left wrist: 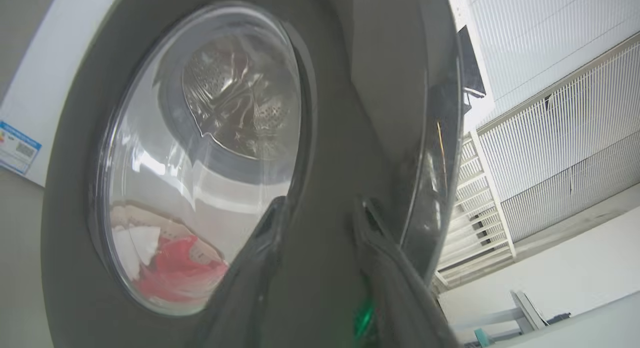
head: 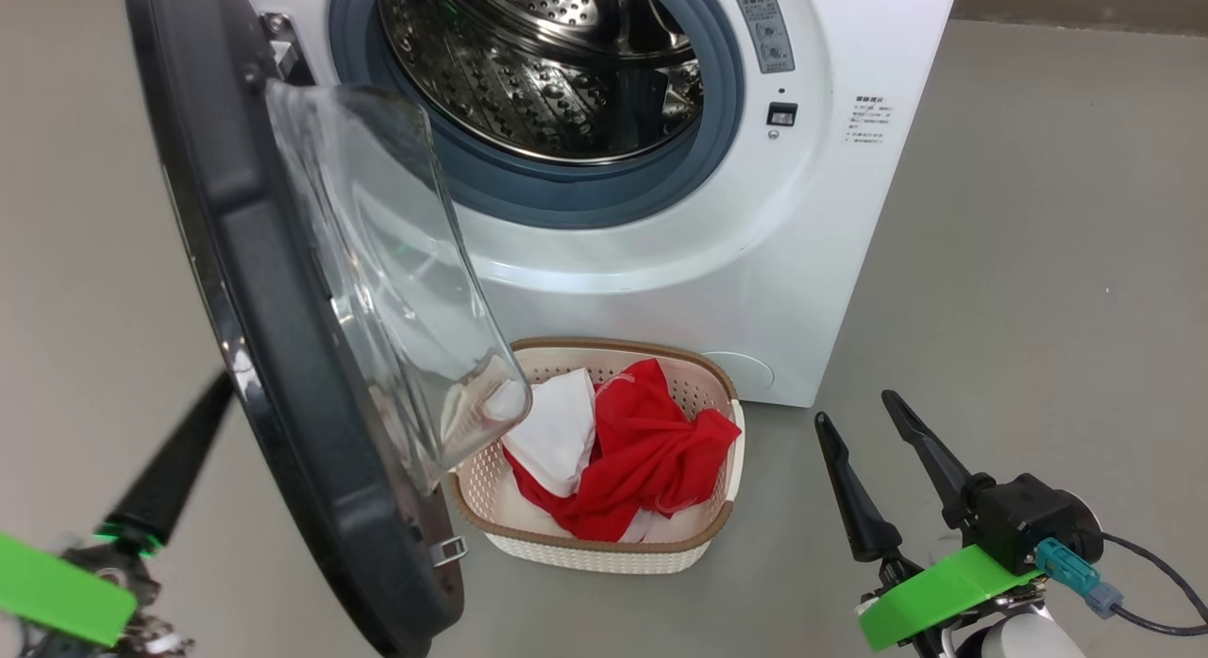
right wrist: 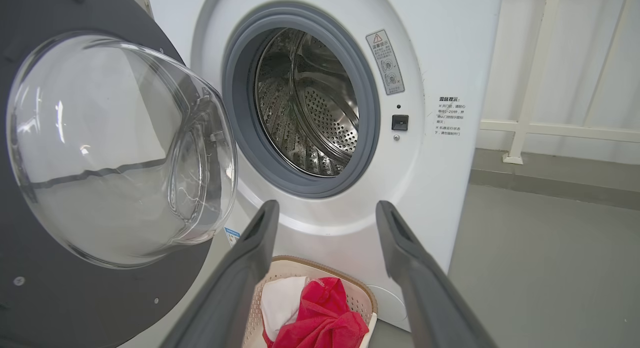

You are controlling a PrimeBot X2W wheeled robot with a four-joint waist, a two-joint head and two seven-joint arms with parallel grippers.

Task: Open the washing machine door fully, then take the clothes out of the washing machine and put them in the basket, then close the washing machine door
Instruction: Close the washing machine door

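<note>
Though one washing machine door (head: 283, 384) partly hides your one basket (head: 604, 554), its clothes (head: 642, 450) show; left pincer (left wrist: 320, 208) and right pincer (head: 856, 408) stand apart.

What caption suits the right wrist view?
Open right end effector faces the washing machine, door open wide, clothes in the basket.

- My left gripper (left wrist: 320, 215): fingers a little apart, nothing clamped between them.
- Head view: one left finger (head: 175, 464) slants up from the lower left, with a green wrist plate (head: 57, 592) below it.
- My right gripper (head: 854, 405) is at the lower right, jaws spread wide, empty, fingers pointing up and slightly left.
- Right wrist has a green bracket (head: 944, 592), and a cable (head: 1156, 582) trails off to the right.
</note>
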